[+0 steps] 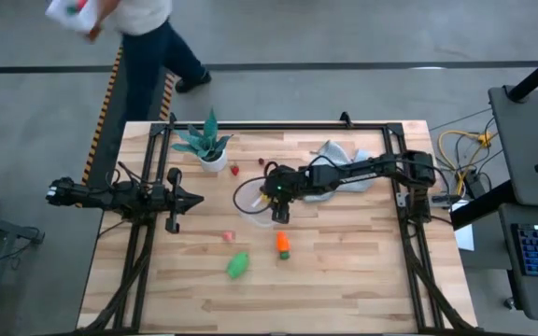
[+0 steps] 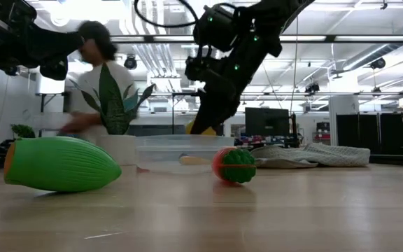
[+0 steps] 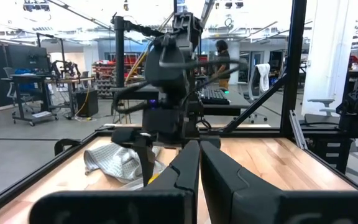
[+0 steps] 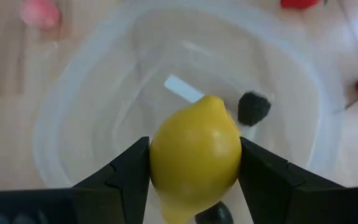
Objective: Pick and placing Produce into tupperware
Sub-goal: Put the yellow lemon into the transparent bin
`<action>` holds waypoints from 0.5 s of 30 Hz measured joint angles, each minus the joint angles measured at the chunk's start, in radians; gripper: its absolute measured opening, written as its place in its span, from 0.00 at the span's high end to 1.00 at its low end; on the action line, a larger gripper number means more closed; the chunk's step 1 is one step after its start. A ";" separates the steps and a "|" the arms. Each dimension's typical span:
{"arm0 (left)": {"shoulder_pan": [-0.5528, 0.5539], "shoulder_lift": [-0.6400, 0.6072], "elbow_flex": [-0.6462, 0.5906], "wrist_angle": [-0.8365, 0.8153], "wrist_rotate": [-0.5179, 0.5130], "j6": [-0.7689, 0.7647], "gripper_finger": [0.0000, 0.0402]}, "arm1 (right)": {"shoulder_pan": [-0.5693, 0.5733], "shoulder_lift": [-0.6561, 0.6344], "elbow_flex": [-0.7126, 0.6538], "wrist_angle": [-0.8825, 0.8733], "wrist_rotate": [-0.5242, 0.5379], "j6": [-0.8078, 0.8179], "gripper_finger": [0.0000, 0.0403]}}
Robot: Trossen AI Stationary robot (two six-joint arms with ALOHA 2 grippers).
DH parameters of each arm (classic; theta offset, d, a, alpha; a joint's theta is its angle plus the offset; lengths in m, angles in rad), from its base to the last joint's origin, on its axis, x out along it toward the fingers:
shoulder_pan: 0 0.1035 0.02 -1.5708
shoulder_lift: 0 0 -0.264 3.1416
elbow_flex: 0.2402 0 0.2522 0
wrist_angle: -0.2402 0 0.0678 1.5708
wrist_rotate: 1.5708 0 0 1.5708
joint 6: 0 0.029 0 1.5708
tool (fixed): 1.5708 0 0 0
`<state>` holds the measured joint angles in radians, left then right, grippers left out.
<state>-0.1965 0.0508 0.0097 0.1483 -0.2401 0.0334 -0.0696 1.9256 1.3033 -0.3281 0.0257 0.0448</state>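
Right hand (image 4: 194, 171) clamped on the lemon (image 4: 196, 157), hanging over the tub (image 4: 73, 93) mid-counter | left hand (image 3: 199, 163) shut, parked at the left edge | tip: drop lower, centre, then release clear of the rim.

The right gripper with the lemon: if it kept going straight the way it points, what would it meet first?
Probably the floor of the clear tub: the right gripper, shut on the lemon, points into it beside a small dark piece.

No legible txt, labels or nos. anywhere
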 joint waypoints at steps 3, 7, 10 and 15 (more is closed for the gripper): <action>0.000 0.000 0.000 0.000 0.000 0.000 1.00 | 0.000 0.026 0.000 -0.004 -0.003 -0.001 0.52; 0.000 0.000 0.000 0.000 0.000 0.000 1.00 | 0.000 0.044 0.000 -0.004 -0.004 -0.002 0.52; 0.000 -0.001 0.000 0.000 0.000 0.000 1.00 | 0.000 0.050 0.000 -0.002 -0.004 -0.001 0.52; 0.000 -0.001 0.000 0.001 0.000 0.000 1.00 | 0.000 0.051 0.000 -0.003 -0.004 0.000 0.48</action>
<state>-0.1963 0.0498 0.0097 0.1493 -0.2401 0.0334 -0.0700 1.9766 1.3033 -0.3314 0.0216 0.0445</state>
